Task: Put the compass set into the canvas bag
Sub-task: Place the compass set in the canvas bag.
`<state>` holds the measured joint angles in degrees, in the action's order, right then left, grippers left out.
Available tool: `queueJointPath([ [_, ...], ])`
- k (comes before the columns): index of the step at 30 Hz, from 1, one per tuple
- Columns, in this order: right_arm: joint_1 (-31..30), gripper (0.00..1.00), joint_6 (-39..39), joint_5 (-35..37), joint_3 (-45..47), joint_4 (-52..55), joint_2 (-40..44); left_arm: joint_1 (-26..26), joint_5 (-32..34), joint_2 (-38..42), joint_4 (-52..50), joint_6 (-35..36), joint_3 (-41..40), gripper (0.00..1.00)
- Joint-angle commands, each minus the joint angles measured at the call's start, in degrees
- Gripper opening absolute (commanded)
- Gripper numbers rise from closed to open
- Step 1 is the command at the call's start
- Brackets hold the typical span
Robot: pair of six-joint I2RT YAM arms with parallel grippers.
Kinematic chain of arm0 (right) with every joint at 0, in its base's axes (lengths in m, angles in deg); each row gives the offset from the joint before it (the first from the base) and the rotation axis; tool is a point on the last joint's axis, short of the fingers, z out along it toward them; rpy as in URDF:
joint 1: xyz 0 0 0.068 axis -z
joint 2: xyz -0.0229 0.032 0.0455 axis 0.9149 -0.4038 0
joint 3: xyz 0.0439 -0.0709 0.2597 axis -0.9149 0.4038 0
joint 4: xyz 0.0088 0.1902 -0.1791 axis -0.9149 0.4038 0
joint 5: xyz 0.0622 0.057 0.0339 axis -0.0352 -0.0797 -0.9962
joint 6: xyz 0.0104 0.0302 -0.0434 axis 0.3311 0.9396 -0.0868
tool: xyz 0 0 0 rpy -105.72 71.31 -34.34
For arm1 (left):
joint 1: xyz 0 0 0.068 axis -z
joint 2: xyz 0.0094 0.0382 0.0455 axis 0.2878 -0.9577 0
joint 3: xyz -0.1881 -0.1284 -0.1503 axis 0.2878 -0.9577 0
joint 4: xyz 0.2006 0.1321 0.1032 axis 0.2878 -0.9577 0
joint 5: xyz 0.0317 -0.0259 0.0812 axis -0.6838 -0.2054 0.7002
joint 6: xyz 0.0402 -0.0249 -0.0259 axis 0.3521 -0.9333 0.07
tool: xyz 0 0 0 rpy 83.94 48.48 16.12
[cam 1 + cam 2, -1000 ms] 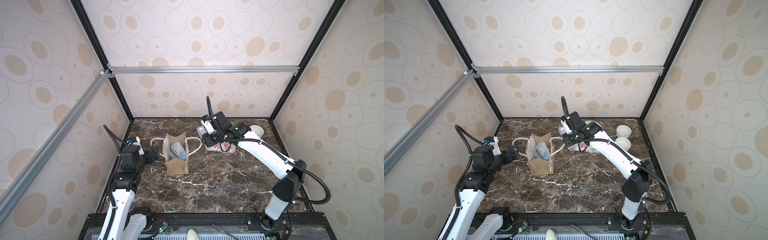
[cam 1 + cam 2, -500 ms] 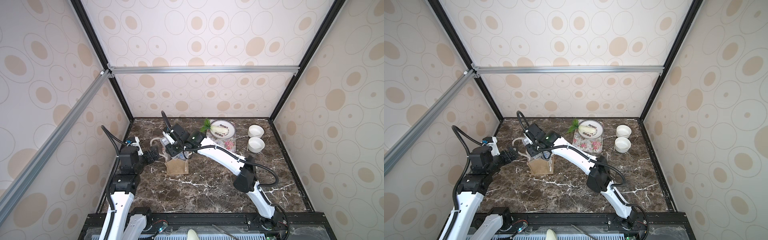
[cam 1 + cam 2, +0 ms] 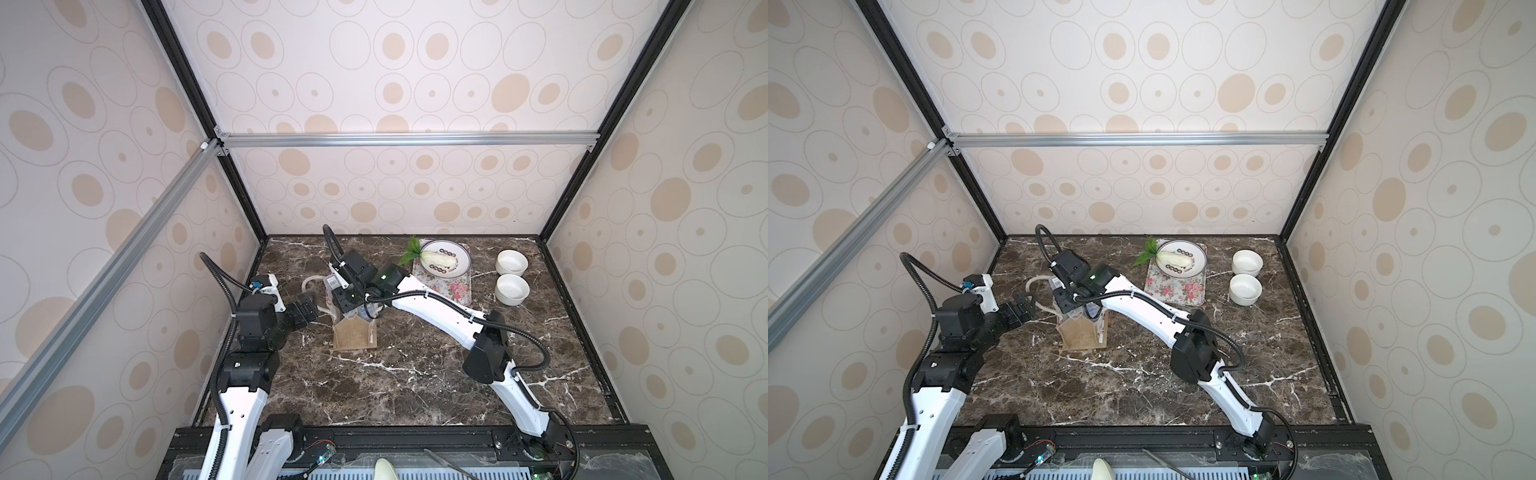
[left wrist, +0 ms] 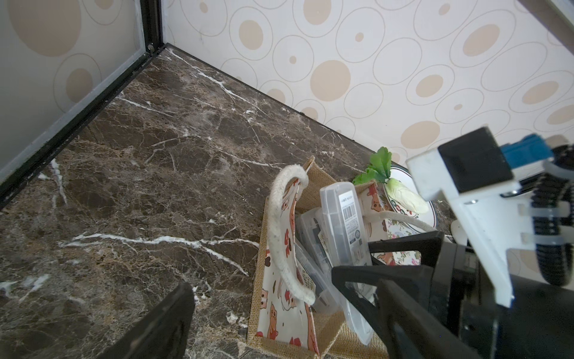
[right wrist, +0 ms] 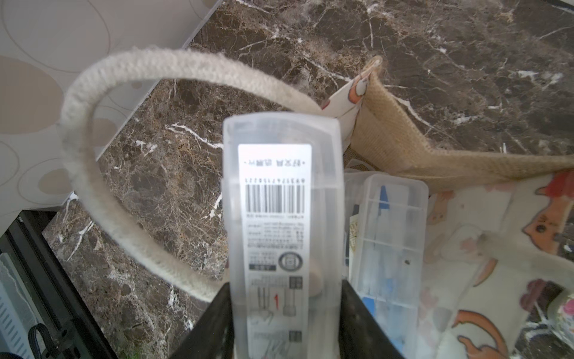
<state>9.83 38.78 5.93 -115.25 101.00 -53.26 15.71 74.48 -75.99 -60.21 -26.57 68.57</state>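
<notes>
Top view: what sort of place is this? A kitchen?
Likely a robot test booth: wallpapered panels on a black frame box in a marble-look tabletop, with a left arm and right arm mounted at its front.

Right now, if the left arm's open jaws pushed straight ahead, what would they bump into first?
Most likely the near white rope handle of the canvas bag, which sits right in front of them. Depth is hard to judge from these views.

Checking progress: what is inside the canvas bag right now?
The compass set, a clear labelled case, is above the canvas bag's opening, not yet in it, gripped by the right gripper. A second clear case lies in the bag. The bag's bottom is hidden.
</notes>
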Motion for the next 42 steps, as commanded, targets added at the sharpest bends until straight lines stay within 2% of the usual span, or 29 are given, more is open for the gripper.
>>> queueJointPath([
  [1, 0.81, 0.49, 0.64, 0.82, 0.78, -2.04, 2.75, -0.17, 0.49, 0.54, -0.63, -0.08, -0.05, 0.92],
  [18, 2.17, 0.51, 1.54, 1.97, -0.42, -1.51, -1.3, -0.12, 0.85, 0.79, -0.95, -0.05, -0.66, 0.92],
  [28, 1.98, 0.56, 2.2, 1.47, -1.87, 1.18, -4.23, -0.12, 0.92, 0.5, -0.72, -0.17, -0.85, 0.92],
  [33, 1.96, 0.63, 1.27, 1.45, -2.08, 1.11, -3.75, -0.13, 1.26, 0.78, -0.63, -0.04, -0.35, 0.92],
  [38, 2.0, 0.64, 0.38, 0.16, -2.09, 0.73, -1.29, -0.09, 1.36, 0.61, -0.63, 0.0, -0.23, 0.92],
  [42, 1.69, 0.64, -3.59, -1.5, -1.66, -1.42, 3.74, -0.06, 2.82, 0.27, -0.07, 0.83, 0.35, 0.92],
])
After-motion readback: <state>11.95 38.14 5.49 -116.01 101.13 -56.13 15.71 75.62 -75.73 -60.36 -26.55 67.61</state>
